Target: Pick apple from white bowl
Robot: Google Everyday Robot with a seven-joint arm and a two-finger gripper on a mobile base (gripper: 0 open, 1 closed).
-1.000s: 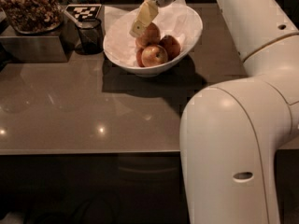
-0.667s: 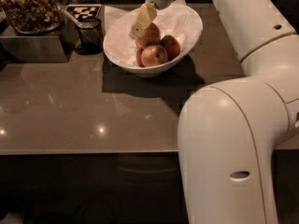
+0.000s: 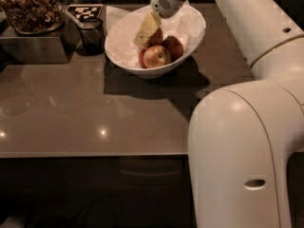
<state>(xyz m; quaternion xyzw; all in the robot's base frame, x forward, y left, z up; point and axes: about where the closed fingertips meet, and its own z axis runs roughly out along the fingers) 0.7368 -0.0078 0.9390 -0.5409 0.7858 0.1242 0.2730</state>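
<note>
The white bowl, lined with crinkled white paper, stands at the back of the counter and holds several apples. My gripper reaches down into the bowl from above. Its yellowish tip lies against a reddish-orange apple in the middle of the bowl, which it partly hides. A yellower apple with a stem dimple lies in front of it. Another reddish apple lies to the right. A further apple peeks out at the left.
A small dark cup stands just left of the bowl, with a black-and-white marker card behind it. A metal box topped by a container of nuts is at the far left. My white arm fills the right side. The brown counter runs to its front edge.
My gripper has dropped a little lower into the bowl, closer onto the apples. The apples and the bowl have not moved.
</note>
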